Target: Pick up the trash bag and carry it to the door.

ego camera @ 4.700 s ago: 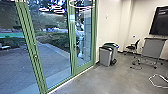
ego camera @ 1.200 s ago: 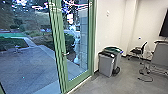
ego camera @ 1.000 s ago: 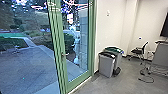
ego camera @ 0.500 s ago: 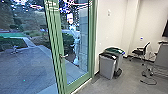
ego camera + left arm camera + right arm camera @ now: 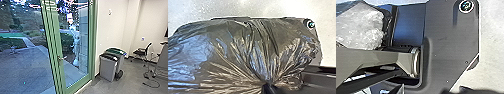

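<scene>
Plastic trash bag point(image 5: 235, 52) | dark, glossy, bulging | creases converging tightly

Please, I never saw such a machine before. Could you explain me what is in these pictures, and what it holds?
This is a wheeled robot with two arms, inside a building. The wide picture comes from a camera high on the robot, looking forward and down. It shows a green-framed glass door, with two bins and a chair on the floor to the right.

The other two come from cameras on its wrists. At the left wrist you see a shiny dark trash bag, gathered into a narrow neck. It is probably carried by that arm, though the grip itself is unclear. At the right wrist, the wide dark plate is part of the robot.
</scene>
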Robot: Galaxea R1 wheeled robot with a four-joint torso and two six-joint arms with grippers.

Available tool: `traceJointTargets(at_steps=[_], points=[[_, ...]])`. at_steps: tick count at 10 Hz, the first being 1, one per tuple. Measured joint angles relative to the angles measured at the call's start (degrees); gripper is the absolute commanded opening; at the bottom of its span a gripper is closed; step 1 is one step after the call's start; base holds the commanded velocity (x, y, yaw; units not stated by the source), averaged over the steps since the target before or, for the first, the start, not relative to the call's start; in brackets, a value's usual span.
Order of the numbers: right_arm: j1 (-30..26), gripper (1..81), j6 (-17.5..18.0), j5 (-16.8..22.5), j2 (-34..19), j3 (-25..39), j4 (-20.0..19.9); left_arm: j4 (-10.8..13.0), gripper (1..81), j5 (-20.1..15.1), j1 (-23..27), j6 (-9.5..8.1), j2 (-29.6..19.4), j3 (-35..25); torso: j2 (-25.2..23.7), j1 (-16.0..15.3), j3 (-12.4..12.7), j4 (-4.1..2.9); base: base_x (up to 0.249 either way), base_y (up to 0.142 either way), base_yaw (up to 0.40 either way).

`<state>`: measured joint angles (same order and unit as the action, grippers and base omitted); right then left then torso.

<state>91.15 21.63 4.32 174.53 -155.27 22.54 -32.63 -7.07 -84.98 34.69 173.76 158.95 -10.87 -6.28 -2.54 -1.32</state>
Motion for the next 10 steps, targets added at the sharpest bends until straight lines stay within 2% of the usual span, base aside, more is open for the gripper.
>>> traceJointTargets(at_steps=[10], points=[[0.0, 81.1, 0.0, 0.0, 0.1, 0.0, 0.0, 0.0, 1.0, 0.0, 0.0, 0.0, 0.0, 0.0, 0.0, 0.0, 0.0, 0.0, 0.161, 0.0, 0.0]])
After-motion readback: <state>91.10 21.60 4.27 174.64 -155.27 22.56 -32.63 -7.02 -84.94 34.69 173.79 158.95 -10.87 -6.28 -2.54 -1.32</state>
